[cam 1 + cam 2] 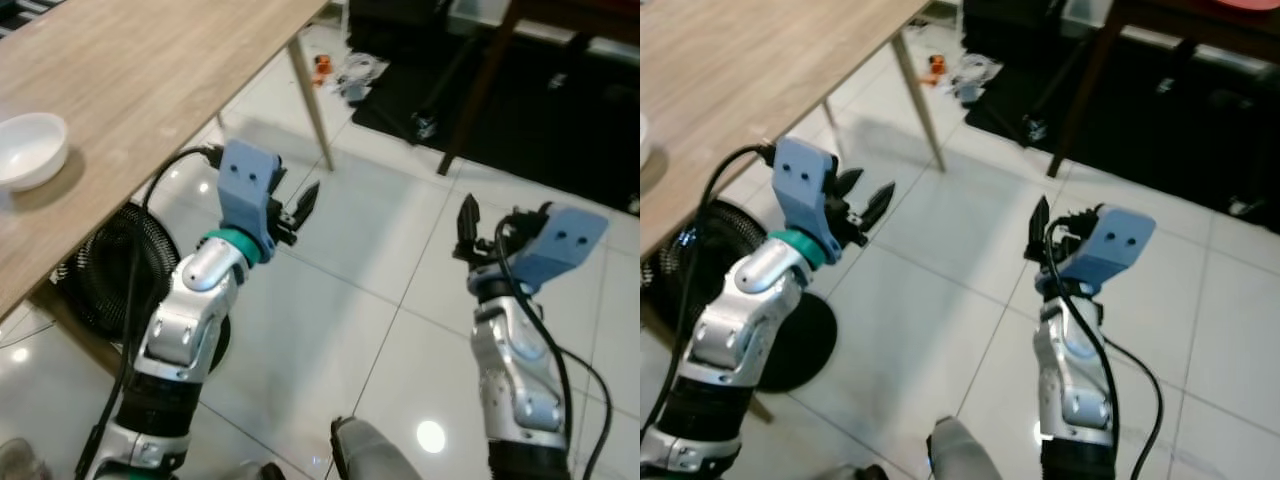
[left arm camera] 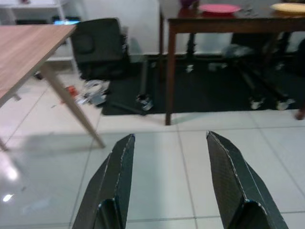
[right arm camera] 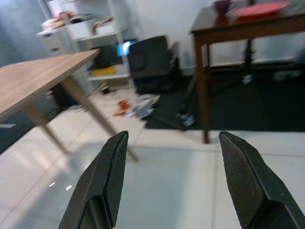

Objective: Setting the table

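White and empty, a small bowl (image 1: 30, 148) sits near the edge of the pale wooden worktop (image 1: 150, 70) at the robot's left. Both arms are raised over the glossy tiled floor (image 1: 370, 270), the left gripper (image 1: 300, 208) and right gripper (image 3: 174, 183) each spread wide and grasping nothing. A dark wooden table (image 2: 228, 21) beyond carries a red plate (image 2: 219, 8).

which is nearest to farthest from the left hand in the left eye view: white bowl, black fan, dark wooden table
1. Black fan, on the floor under the light table, beside the left hand.
2. White bowl, on the light table, to the robot's left.
3. Dark wooden table, far ahead to the right.
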You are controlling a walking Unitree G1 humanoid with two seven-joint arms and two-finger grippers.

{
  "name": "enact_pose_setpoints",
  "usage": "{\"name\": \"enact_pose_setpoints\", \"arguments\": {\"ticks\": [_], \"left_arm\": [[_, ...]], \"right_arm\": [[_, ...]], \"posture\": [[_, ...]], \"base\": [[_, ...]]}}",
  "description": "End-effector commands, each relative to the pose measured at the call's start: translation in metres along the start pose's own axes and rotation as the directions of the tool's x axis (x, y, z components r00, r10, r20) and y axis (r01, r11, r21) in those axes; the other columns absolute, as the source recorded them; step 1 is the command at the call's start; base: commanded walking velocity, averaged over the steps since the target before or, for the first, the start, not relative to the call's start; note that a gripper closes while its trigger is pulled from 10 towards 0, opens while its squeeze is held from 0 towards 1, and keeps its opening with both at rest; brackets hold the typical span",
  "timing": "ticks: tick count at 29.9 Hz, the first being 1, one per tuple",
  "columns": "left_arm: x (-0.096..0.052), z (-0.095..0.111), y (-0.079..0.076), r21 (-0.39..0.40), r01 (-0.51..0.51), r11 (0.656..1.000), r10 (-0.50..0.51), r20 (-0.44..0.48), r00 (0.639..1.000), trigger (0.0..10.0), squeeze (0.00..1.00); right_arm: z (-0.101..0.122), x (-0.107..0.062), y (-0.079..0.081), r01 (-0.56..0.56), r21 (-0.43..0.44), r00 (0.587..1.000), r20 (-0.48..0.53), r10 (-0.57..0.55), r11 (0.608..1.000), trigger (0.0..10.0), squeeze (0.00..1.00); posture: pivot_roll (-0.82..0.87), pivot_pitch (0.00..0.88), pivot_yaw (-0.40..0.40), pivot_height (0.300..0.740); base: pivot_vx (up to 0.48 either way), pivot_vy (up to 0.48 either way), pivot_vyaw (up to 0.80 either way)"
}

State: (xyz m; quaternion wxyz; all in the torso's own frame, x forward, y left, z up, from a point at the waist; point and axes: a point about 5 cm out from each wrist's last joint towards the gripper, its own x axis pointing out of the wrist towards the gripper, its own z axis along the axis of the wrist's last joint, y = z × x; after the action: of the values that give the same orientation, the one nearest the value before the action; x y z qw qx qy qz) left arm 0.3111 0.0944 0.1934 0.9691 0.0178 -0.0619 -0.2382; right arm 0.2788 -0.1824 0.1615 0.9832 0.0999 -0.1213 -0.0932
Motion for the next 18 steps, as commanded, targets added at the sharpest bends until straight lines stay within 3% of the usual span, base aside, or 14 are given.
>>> {"name": "enact_pose_setpoints", "arguments": {"ticks": [1,5,13,18], "left_arm": [[-0.004,-0.012,0.007,0.035,-0.022,0.999,0.024,-0.045,0.999,10.0,0.0],[-0.005,-0.017,0.01,0.118,-0.017,0.993,0.023,-0.051,0.998,10.0,0.0],[-0.003,-0.015,0.016,0.114,-0.046,0.992,0.051,-0.038,0.998,10.0,0.0],[0.0,-0.011,0.017,0.16,-0.083,0.984,0.084,0.001,0.996,10.0,0.0]], "right_arm": [[-0.006,-0.004,-0.002,0.01,0.0,1.0,-0.03,-0.01,1.0,10.0,0.0],[-0.005,-0.005,-0.001,-0.013,-0.065,1.0,-0.021,0.012,0.998,10.0,0.0],[-0.003,-0.005,-0.002,-0.01,-0.054,1.0,-0.016,0.009,0.998,10.0,0.0],[-0.001,-0.004,-0.001,-0.008,-0.039,1.0,-0.006,0.007,0.999,10.0,0.0]], "posture": [[-0.12,0.041,0.118,0.74],[-0.12,0.041,0.117,0.74],[-0.12,0.041,0.118,0.74],[-0.12,0.042,0.116,0.74]], "base": [[0.0,0.0,-0.8],[0.0,0.0,-0.8],[0.0,0.0,-0.8],[0.393,0.0,-0.8]]}}
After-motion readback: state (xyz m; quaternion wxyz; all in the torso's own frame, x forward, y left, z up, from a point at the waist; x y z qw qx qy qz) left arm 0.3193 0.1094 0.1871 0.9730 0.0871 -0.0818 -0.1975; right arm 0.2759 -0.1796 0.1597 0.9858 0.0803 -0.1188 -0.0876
